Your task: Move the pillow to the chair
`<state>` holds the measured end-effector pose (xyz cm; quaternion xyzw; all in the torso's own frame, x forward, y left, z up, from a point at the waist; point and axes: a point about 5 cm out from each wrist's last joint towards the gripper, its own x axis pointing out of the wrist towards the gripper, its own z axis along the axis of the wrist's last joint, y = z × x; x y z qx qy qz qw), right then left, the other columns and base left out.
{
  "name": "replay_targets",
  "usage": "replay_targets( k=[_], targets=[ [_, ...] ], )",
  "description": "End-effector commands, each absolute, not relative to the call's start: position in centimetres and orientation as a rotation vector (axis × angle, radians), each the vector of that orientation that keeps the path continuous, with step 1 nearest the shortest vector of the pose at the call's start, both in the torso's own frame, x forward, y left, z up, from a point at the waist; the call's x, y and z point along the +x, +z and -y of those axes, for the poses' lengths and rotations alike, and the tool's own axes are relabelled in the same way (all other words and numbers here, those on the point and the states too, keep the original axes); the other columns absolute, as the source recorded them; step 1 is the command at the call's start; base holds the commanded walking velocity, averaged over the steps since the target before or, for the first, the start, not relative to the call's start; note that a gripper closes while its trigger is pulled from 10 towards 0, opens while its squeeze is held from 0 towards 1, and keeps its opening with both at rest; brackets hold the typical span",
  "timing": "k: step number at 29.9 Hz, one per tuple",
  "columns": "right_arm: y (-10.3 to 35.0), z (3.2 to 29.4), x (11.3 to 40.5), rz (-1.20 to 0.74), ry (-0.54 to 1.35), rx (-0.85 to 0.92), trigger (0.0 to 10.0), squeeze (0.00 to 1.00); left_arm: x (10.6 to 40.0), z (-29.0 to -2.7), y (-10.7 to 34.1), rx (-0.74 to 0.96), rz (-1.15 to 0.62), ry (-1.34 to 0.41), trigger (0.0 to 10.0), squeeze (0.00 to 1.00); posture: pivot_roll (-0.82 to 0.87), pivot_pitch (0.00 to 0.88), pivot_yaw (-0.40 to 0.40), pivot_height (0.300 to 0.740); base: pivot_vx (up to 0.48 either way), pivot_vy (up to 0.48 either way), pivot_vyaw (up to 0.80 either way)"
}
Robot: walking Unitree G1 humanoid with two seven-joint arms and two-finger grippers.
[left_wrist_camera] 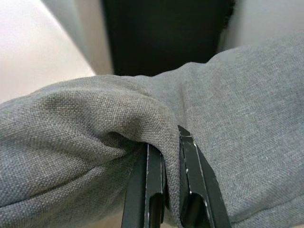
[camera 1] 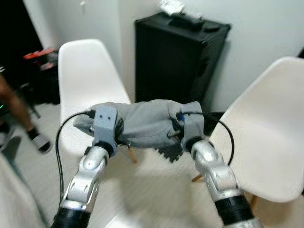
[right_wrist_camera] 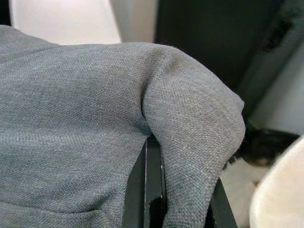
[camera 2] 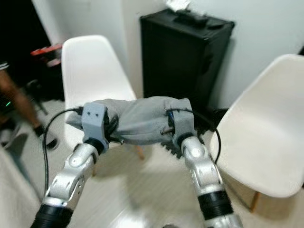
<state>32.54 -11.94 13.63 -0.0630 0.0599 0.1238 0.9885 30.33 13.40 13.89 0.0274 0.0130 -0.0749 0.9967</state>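
I hold a grey fabric pillow point(camera 1: 142, 121) in the air between both arms, in front of two white chairs. My left gripper point(left_wrist_camera: 170, 156) is shut on a fold of the pillow point(left_wrist_camera: 95, 137) at its left end. At the right end, my right gripper point(right_wrist_camera: 178, 161) is shut on the pillow point(right_wrist_camera: 71, 104), whose cloth drapes over the fingers. One white chair point(camera 1: 88, 78) stands behind the pillow to the left. A second white chair point(camera 1: 270, 128) stands close on the right.
A tall black case point(camera 1: 175, 57) stands against the white wall between the chairs. A person's legs point(camera 1: 19, 114) are at the far left by a dark doorway. Pale floor point(camera 1: 152, 185) lies below my arms.
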Motion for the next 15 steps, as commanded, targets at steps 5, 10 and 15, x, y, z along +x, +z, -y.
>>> replay_targets(
  k=[5,10,15],
  targets=[
    [13.94,13.81,32.75,-0.105,0.145,-0.131,10.0,0.00,30.26,-14.49,13.86,0.082,-0.030,-0.121,10.0,0.00,0.03,0.072,0.017,0.689,0.000,0.000,-0.80],
    [13.92,13.85,32.77,-0.103,0.145,-0.135,10.0,0.00,30.23,-14.33,13.92,0.085,-0.029,-0.127,10.0,0.00,0.03,0.065,0.018,0.689,0.000,0.000,-0.80],
    [13.93,13.88,32.77,-0.103,0.145,-0.136,10.0,0.00,30.25,-14.31,13.95,0.086,-0.027,-0.127,10.0,0.00,0.03,0.065,0.018,0.689,0.000,0.000,-0.80]
  ],
)
